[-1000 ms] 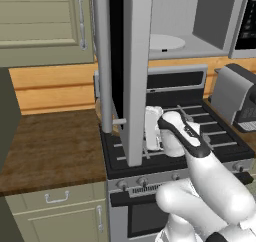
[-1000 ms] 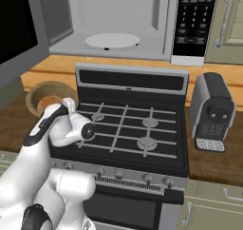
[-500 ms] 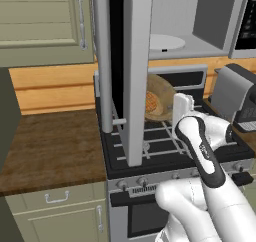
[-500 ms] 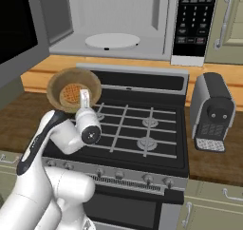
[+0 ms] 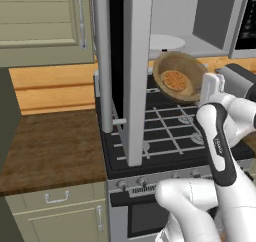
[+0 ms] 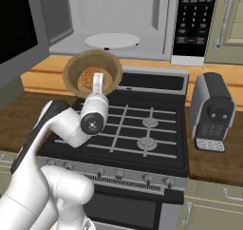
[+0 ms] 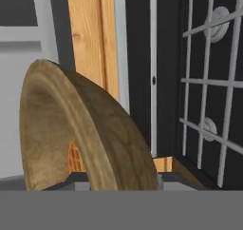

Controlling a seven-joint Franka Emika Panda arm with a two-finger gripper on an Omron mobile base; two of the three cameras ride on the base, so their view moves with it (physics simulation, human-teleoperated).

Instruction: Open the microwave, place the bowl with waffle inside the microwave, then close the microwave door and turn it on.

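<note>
Wooden bowl (image 6: 93, 74) with waffle (image 6: 88, 77) clenched at rim by claw (image 6: 98, 81), tilted, frame centre-left, raised toward open microwave (image 6: 128, 20) cavity.

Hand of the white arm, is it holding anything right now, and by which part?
Yes: the hand holds the small tan-brown wooden bowl by its rim, on the near edge, tilted above the black stove. The round orange-brown waffle lies inside it.
</note>
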